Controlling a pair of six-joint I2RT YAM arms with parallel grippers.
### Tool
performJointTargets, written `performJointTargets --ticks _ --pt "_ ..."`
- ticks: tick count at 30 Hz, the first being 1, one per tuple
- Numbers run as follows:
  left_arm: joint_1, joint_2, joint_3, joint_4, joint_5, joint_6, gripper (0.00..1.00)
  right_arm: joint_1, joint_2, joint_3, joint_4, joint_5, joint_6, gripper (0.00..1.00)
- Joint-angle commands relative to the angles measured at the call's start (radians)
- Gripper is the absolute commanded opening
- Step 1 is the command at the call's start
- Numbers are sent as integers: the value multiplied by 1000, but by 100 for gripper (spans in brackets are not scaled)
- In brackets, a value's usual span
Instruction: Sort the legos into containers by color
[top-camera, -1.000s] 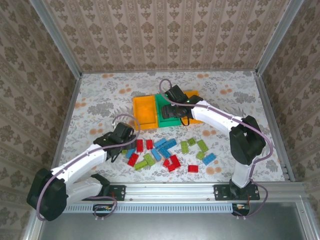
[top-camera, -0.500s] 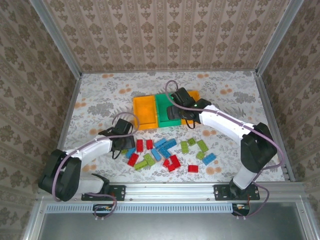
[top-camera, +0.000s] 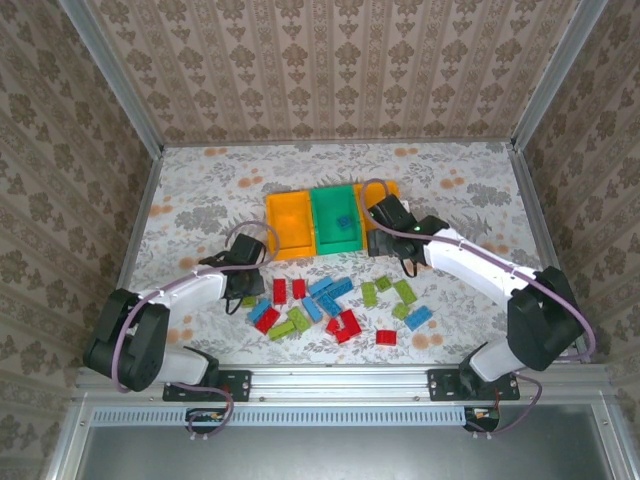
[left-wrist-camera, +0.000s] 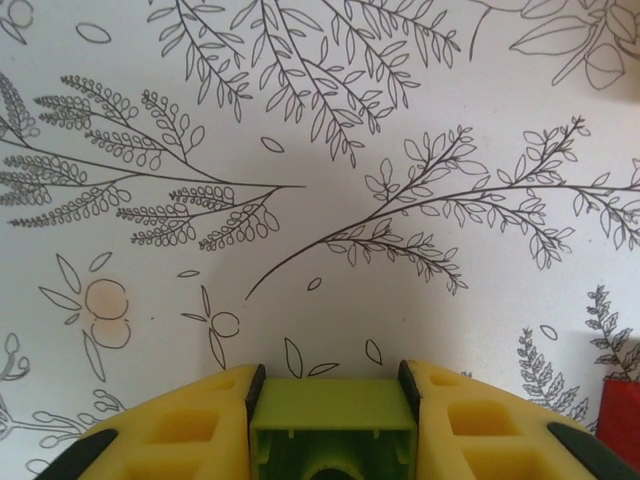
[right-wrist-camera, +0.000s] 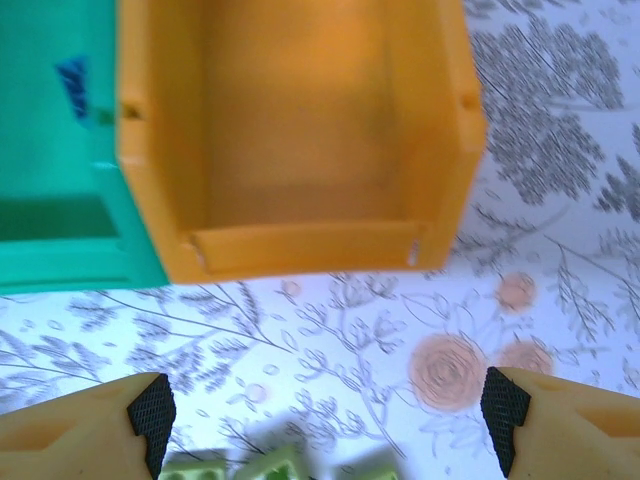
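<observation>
A lime green studded plastic brick (left-wrist-camera: 333, 425) is pinched between the yellow fingers of my left gripper (left-wrist-camera: 332, 398), above the flower-printed table (left-wrist-camera: 400, 150), just left of the loose red, blue and green bricks (top-camera: 330, 300). My right gripper (right-wrist-camera: 325, 408) is spread wide, holding nothing, just before the right orange plastic bin (right-wrist-camera: 300, 245). Beside that stands the green bin (right-wrist-camera: 60, 268), one blue brick (right-wrist-camera: 72, 75) inside, then the left orange bin (top-camera: 288, 225).
</observation>
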Motion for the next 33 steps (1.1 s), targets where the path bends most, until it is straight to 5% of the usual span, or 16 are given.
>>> performJointTargets --ticks 1,15,27,33 --pt "-2 5 18 8 37 17 22 2 -53 -45 -18 21 29 84" --pt "-12 -138 225 -24 -37 162 21 33 -185 -218 70 -53 76 80" --pt "-32 200 568 20 96 300 24 47 -290 -342 36 -1 114 84" --pt "-29 331 684 13 90 320 24 45 -299 -347 -156 -2 281 85"
